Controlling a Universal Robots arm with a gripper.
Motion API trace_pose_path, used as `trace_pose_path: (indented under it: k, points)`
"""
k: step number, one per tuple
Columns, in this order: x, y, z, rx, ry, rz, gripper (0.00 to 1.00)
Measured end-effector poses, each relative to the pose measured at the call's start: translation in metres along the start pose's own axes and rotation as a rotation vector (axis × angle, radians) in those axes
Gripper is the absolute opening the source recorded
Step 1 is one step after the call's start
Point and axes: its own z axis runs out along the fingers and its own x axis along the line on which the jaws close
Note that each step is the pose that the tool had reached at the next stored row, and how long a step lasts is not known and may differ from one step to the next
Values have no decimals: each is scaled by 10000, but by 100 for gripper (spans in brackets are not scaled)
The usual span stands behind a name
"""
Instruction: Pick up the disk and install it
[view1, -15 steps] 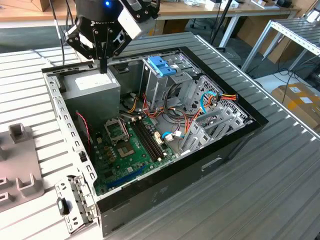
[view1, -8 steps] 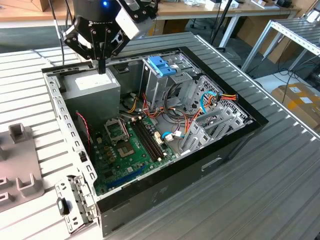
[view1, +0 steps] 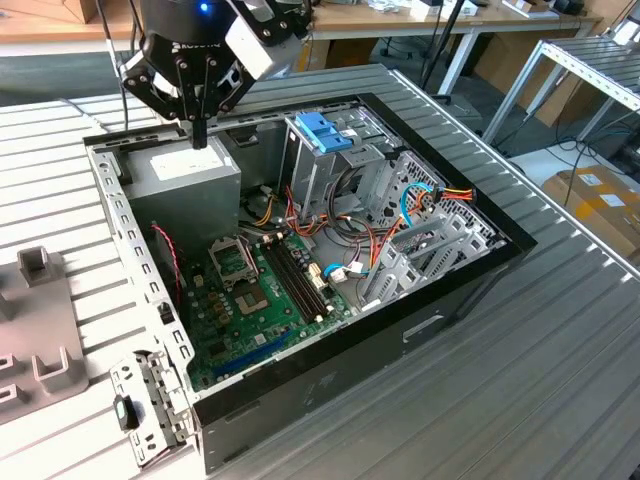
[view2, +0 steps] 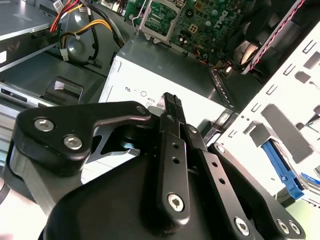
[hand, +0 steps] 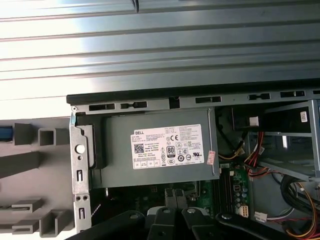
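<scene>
The disk (view2: 279, 167) shows as a strip of blue carrier with its end tab, lying outside the case (view1: 120, 210) just beyond the perforated side wall; in the first wrist view a sliver of the same blue (hand: 4, 134) sits beside the grey fixtures (hand: 35, 137); how it rests on them I cannot tell. The gripper (view1: 200, 138) is well apart from it, inside the case's outline; it hangs over the power supply (view1: 180, 170), fingers pointing down and clenched together, empty. In the second wrist view the closed tips (view2: 172, 102) stand above the supply's labelled top (view2: 165, 65), apart from it; the first wrist view has the tips (hand: 174, 196) over the supply's edge nearest the motherboard (view1: 260, 300). The supply fills the corner against the side wall and the back rim; above it the space is open. Toward the exterior view's right stands the grey cage (view1: 310, 175) with a light-blue bracket (view1: 325, 130) on top, cables (view1: 350, 240) crowding its foot. The ribbed table (view1: 560, 380) surrounds the case; the fixtures (view1: 40, 265) lie on the exterior view's left.
</scene>
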Motion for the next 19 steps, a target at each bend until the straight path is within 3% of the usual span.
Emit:
trace_pose_path:
  k: [19]
  points:
    - [91, -7, -3, 0, 0, -1, 11]
